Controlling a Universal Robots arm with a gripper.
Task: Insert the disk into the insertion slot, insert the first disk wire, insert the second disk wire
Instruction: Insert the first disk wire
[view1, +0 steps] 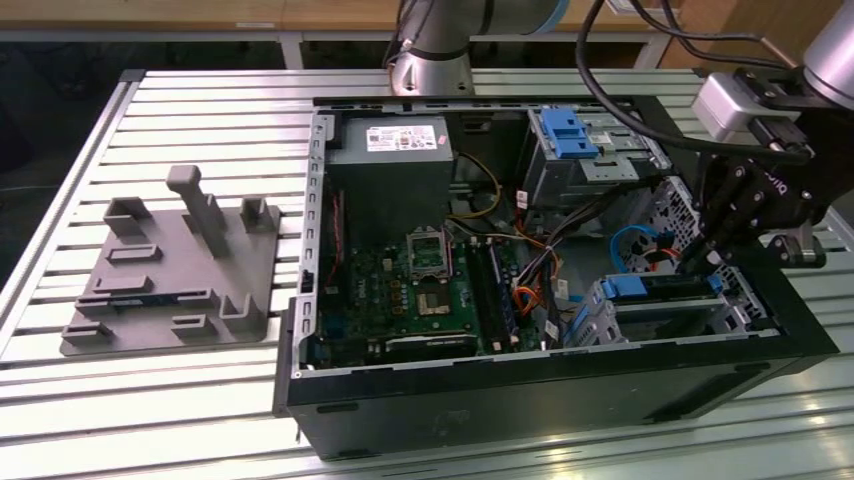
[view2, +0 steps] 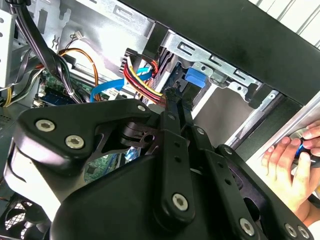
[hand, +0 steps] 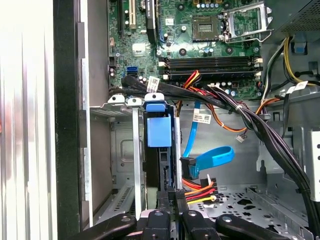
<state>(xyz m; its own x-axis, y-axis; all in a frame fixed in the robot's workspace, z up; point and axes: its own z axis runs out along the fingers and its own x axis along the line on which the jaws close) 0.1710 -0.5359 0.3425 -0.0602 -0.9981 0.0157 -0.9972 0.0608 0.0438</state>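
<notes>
Sitting in the insertion slot, the disk seemingly touches the pincer.

The computer case is black outside and silver-grey inside. The motherboard is green. The disk shows its bright blue carrier, and the insertion slot is silver. The flat cable is light blue. The wire bundle is red, yellow and black. The pincer is black with silver bolts. The drive cage is silver with a blue latch. The desk is silver with long parallel slats. The fixture plate is plain grey.
</notes>
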